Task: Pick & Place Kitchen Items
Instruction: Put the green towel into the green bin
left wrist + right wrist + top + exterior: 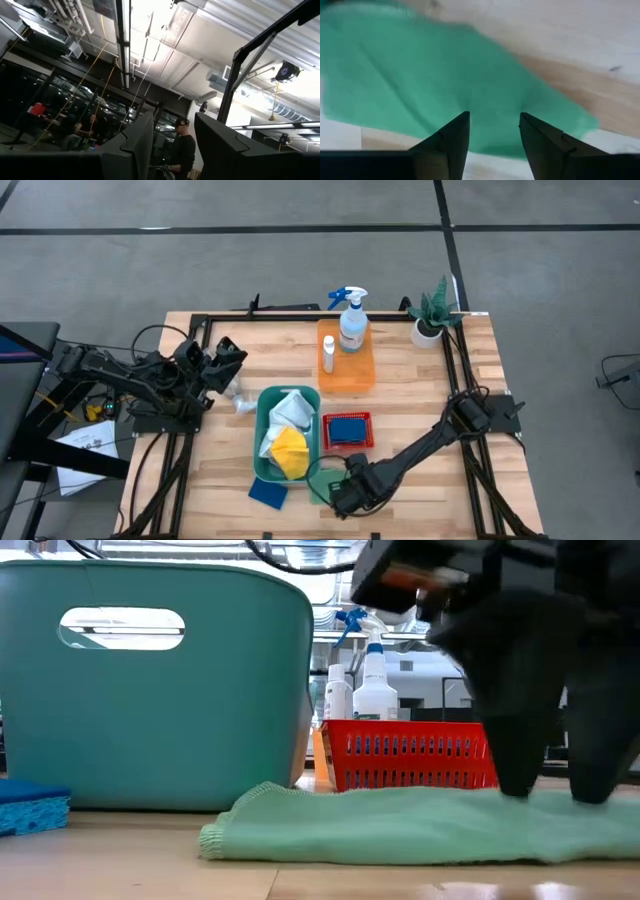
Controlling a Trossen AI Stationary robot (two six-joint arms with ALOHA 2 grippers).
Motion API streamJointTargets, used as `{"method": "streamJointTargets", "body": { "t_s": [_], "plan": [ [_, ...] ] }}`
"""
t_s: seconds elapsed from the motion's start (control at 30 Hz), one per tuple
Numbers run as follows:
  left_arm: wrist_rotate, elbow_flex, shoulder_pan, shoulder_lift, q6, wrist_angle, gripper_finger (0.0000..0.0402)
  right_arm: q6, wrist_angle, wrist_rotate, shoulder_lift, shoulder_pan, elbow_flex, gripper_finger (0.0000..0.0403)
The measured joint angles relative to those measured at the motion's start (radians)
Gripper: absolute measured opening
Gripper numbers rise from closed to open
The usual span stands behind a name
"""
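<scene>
A green cloth lies flat on the table near its front edge, beside a teal bin that holds a white cloth and a yellow cloth. My right gripper points down over the green cloth's right part, open, both fingertips apart at the cloth's top surface. My left gripper waits at the table's left, raised and pointing up, open with nothing between its fingers. A blue sponge rests on the table in front of the bin. My right gripper comes at the green cloth from above, fingers pointing down. Both fingertips stand apart at the cloth's top surface, seemingly touching it, with nothing pinched between them. The cloth stays flat on the table.
A red basket with a blue sponge stands right of the bin. An orange tray at the back holds a spray bottle and a small white bottle. A potted plant sits at the back right. A person stands beyond the table.
</scene>
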Motion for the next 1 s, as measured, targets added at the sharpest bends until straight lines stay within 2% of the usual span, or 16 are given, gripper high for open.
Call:
{"method": "streamJointTargets", "body": {
  "t_s": [0.1, 0.2, 0.4, 0.53, 0.8, 1.0],
  "plan": [
    [0.000, 0.000, 0.000, 0.000, 0.000, -0.011, 0.0143, -0.010, -0.039, -0.025, 0.016, 0.000, -0.007, 0.0164],
    [0.000, 0.000, 0.000, 0.000, 0.000, -0.016, 0.0144, -0.018, -0.002, -0.061, 0.028, 0.000, -0.001, 0.0164],
    [0.000, 0.000, 0.000, 0.000, -0.001, -0.020, 0.0145, -0.031, -0.048, -0.054, 0.028, 0.002, -0.002, 0.0155],
    [0.000, 0.000, 0.000, 0.001, -0.001, -0.021, 0.0145, -0.042, -0.085, -0.054, 0.028, 0.002, -0.002, 0.0120],
    [-0.001, 0.000, 0.000, 0.001, -0.001, -0.022, 0.0145, -0.042, -0.103, -0.043, 0.025, 0.045, -0.004, 0.0014],
    [-0.002, 0.000, 0.000, 0.001, -0.001, -0.064, 0.0145, -0.024, -0.122, -0.031, 0.000, 0.087, -0.007, 0.0005]
  ]
}}
